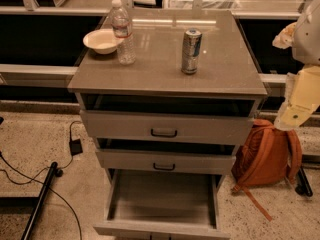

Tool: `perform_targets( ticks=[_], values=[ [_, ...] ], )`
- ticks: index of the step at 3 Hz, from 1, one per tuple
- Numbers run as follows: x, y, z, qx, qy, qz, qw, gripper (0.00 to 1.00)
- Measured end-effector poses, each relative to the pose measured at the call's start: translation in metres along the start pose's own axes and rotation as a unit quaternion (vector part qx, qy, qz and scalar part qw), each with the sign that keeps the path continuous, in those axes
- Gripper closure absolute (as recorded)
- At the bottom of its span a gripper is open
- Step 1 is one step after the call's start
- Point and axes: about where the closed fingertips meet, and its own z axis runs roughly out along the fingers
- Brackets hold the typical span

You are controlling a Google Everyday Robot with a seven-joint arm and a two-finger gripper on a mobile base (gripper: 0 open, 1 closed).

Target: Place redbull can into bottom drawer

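The redbull can (191,51) stands upright on the grey cabinet top (225,74), right of centre. The bottom drawer (161,199) is pulled out at the cabinet's foot and shows a plain grey inside with nothing in it. My gripper (294,111) hangs at the right edge of the view, beside the cabinet's right front corner. It is well right of the can and no lower than it, and it touches nothing.
A clear water bottle (122,31) and a white bowl (102,40) stand at the top's back left. The two upper drawers (165,129) are slightly open. An orange backpack (267,156) lies right of the cabinet. Cables (30,179) and a dark bar lie on the floor at left.
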Motion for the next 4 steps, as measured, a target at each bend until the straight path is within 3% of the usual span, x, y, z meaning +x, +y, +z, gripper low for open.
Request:
perform_targets(
  ticks=[1, 2, 3, 4],
  values=[
    [0.000, 0.000, 0.000, 0.000, 0.000, 0.000, 1.0000, 0.00],
    [-0.001, -0.004, 0.000, -0.004, -0.020, 0.012, 0.9997, 0.00],
    [-0.021, -0.045, 0.013, 0.006, -0.085, 0.026, 0.9960, 0.00],
    [-0.044, -0.106, 0.027, 0.041, -0.165, 0.050, 0.9842, 0.00]
  ],
)
